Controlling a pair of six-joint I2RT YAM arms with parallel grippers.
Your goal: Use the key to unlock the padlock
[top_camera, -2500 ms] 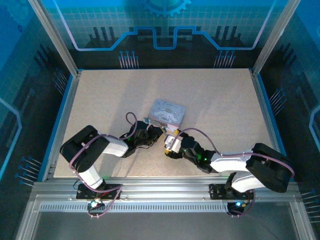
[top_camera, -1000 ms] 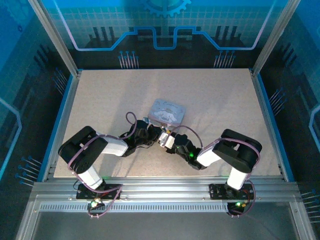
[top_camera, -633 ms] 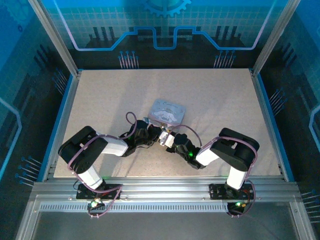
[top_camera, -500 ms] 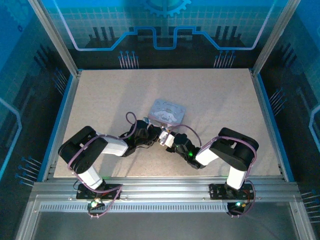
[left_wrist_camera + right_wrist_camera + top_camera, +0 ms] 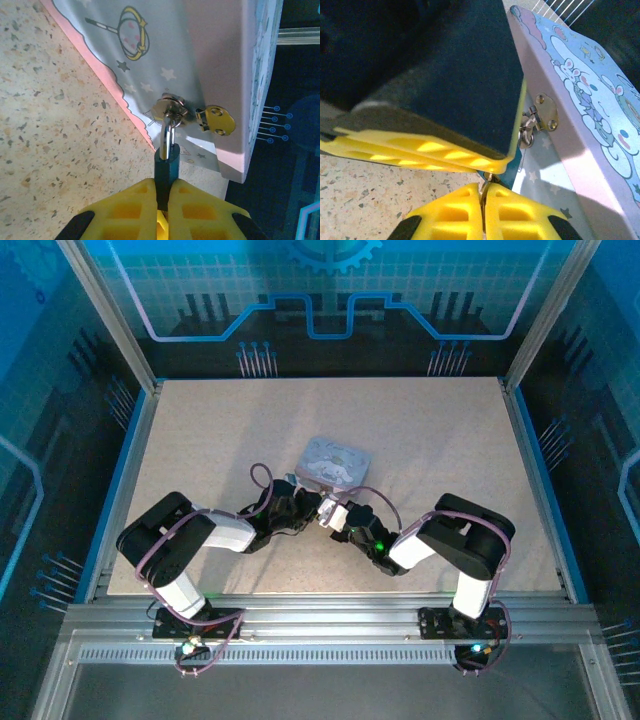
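Note:
A small dark teal padlock (image 5: 166,162) hangs by its silver shackle (image 5: 168,131) from the hasp of the pale blue cartoon box (image 5: 210,60). My left gripper (image 5: 164,187) is shut on the padlock's body. In the right wrist view, my right gripper (image 5: 483,190) is shut on the thin metal key (image 5: 484,184), whose tip points up at the underside of the padlock (image 5: 516,163), just below the left gripper's yellow fingers (image 5: 435,150). From above, the left gripper (image 5: 308,508) and the right gripper (image 5: 336,516) meet in front of the box (image 5: 335,462).
A brass hinged hasp plate (image 5: 216,120) sits beside the padlock's ring on the box front. The box lies on a speckled beige table (image 5: 420,430) walled by blue rails. Both forearms lie low across the near half of the table.
My right gripper has closed onto the key and crept a little up and left toward the padlock. The left gripper has kept its hold and place.

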